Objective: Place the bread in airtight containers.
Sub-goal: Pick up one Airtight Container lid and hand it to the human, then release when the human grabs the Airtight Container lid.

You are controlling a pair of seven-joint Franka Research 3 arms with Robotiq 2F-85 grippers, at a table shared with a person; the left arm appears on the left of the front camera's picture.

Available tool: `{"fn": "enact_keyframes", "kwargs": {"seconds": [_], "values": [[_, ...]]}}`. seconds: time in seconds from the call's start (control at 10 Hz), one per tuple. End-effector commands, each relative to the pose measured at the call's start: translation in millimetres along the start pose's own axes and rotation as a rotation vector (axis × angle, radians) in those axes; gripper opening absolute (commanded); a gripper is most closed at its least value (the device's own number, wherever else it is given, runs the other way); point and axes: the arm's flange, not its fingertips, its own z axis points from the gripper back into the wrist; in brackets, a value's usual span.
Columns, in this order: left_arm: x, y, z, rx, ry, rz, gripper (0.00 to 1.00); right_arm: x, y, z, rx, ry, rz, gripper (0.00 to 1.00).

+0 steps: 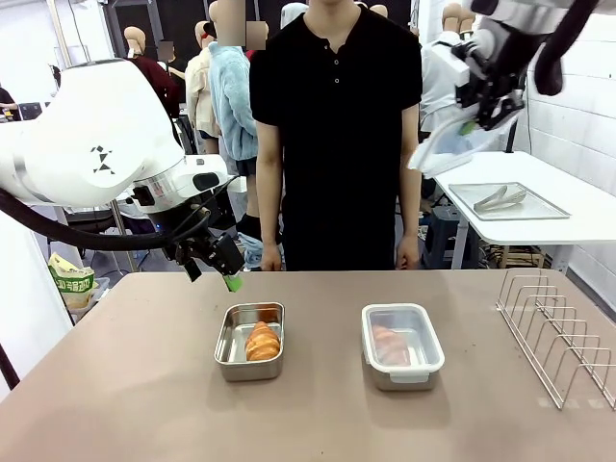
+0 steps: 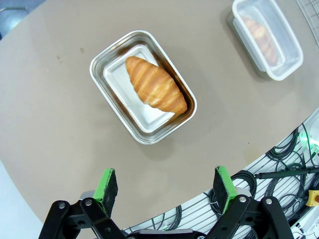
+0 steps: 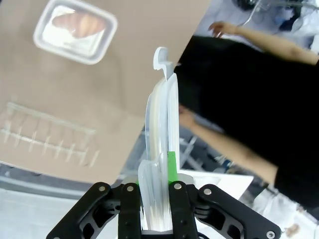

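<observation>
Croissants lie in both tins. The right gripper [image 3: 158, 199] pinches a clear, white-rimmed plastic lid [image 3: 160, 149] edge-on, high above the table. The left gripper [image 2: 167, 185] hangs spread wide, holding nothing, above the uncovered shiny steel tin [image 1: 249, 344] with its golden-brown croissant [image 1: 262, 341]. Further right, the lidded steel tin [image 1: 401, 345] encloses the second croissant [image 1: 387, 340].

The brown surface [image 1: 144, 385] fills the near part of the front view, with a wire rack [image 1: 558, 337] standing at its right edge. Behind it on the right stands a white side table [image 1: 577, 217] carrying a flat metal tray [image 1: 510, 202] with tongs [image 1: 500, 198] lying in it. A white block wall [image 1: 587, 106] rises beyond that table. The room is evenly lit.
</observation>
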Motion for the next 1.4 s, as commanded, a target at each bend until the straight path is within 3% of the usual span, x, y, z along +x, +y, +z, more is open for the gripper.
{"fn": "enact_keyframes", "kwargs": {"seconds": [0.0,0.3,0.5,0.6,1.3], "values": [[0.4,0.8,0.3,-0.002,-0.002,0.001,1.00,-5.7,-22.2,-22.5,-0.033,-0.076,0.060,0.00],[0.4,0.8,0.3,-0.002,-0.002,0.001,1.00,-7.5,-33.2,-46.6,-0.062,-0.123,0.081,0.00],[0.4,0.8,0.3,-0.002,-0.002,0.001,1.00,-6.4,-34.8,-41.2,-0.080,-0.080,0.093,0.00],[0.4,0.8,0.3,-0.002,-0.002,0.001,1.00,-3.6,-31.3,-52.5,-0.033,-0.105,0.071,0.00],[0.4,0.8,0.3,-0.002,-0.002,0.001,1.00,-3.6,-31.3,-52.5,-0.033,-0.105,0.071,0.00]]}}
